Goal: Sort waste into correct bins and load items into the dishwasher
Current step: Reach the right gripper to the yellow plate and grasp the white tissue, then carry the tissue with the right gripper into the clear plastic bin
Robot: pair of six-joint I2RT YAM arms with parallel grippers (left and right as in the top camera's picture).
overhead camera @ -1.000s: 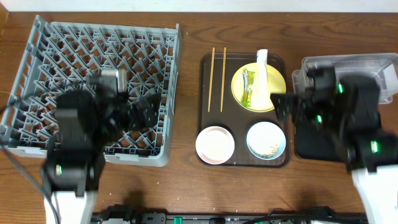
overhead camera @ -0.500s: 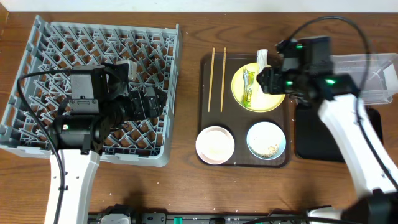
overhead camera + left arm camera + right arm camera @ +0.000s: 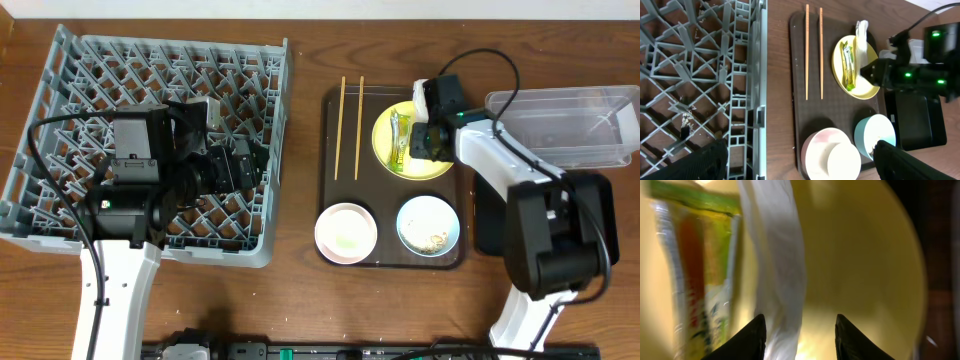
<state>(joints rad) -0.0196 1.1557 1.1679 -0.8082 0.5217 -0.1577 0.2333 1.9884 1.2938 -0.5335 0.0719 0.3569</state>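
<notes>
My right gripper [image 3: 799, 330] sits low over the round yellow plate [image 3: 865, 255]. Its jaws are partly parted astride a long white strip [image 3: 775, 255] lying there, and one finger stands clear of it, so nothing is clamped. The crumpled green-and-yellow wrapper packet [image 3: 695, 270] lies just outside the jaws, on the plate. The clear rectangular plastic tub [image 3: 560, 125] is to this gripper's right. The light-blue bowl [image 3: 428, 225], holding pale crumbs [image 3: 436, 240], is back toward my base. My left gripper [image 3: 802, 160] hovers spread wide and empty, with the large grey lattice dish rack [image 3: 700, 75] below and to its left.
</notes>
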